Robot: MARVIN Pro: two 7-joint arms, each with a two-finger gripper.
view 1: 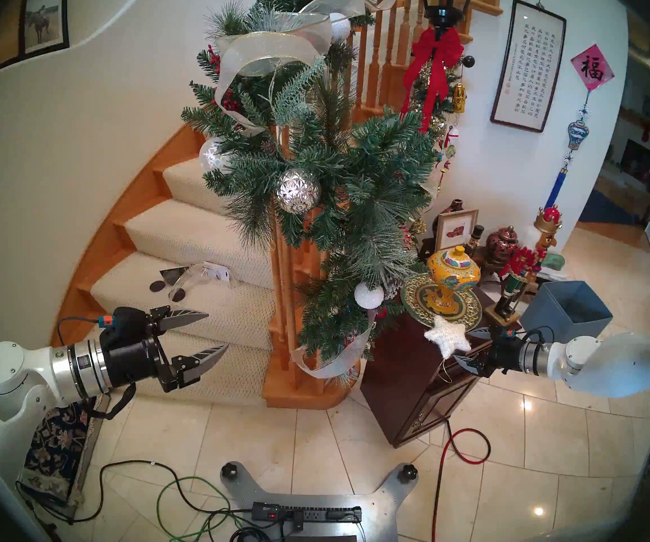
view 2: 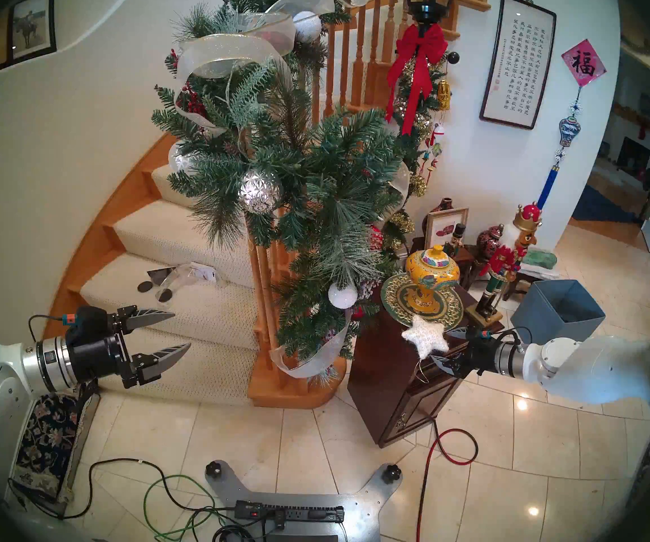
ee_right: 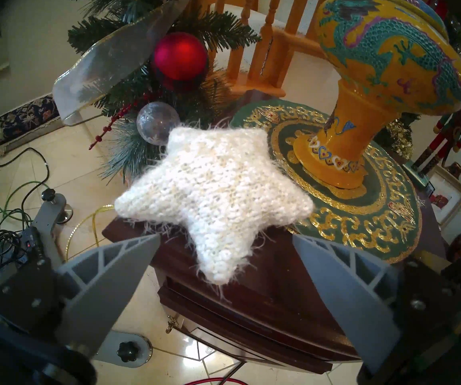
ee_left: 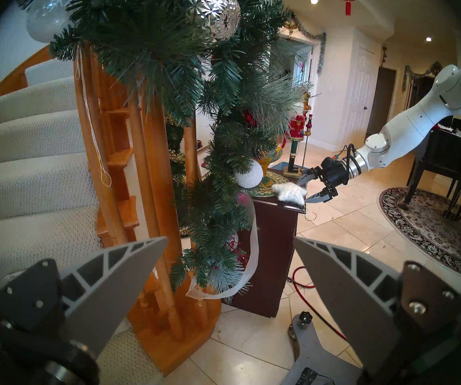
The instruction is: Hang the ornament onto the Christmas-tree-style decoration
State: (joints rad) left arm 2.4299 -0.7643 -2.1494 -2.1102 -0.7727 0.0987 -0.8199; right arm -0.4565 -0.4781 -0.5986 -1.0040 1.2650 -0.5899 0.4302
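Observation:
The ornament point(ee_right: 215, 187), a fuzzy white knitted star, lies on the corner of a dark wooden cabinet point(view 1: 401, 373). Its gold string loop point(ee_right: 96, 217) hangs over the cabinet's edge. My right gripper point(ee_right: 225, 237) is open, and the star's nearest point sits between its fingers with gaps on both sides. The head view shows the star point(view 1: 447, 336) just left of that gripper point(view 1: 464, 346). The green pine garland point(view 1: 335, 169) with silvery ribbon drapes down the stair post, left of the cabinet. My left gripper point(view 1: 217, 330) is open and empty over the lower stairs, pointing toward the garland point(ee_left: 154, 42).
A yellow dragon vase point(view 1: 452, 271) stands on a green-gold plate point(view 1: 413, 302) right behind the star. A nutcracker point(view 1: 526, 263) and a blue-grey box point(view 1: 566, 310) stand further right. A faceted silver ball point(view 1: 298, 189) and a white ball point(view 1: 369, 295) hang in the garland. Cables and a red hose point(view 1: 448, 447) lie on the tiles.

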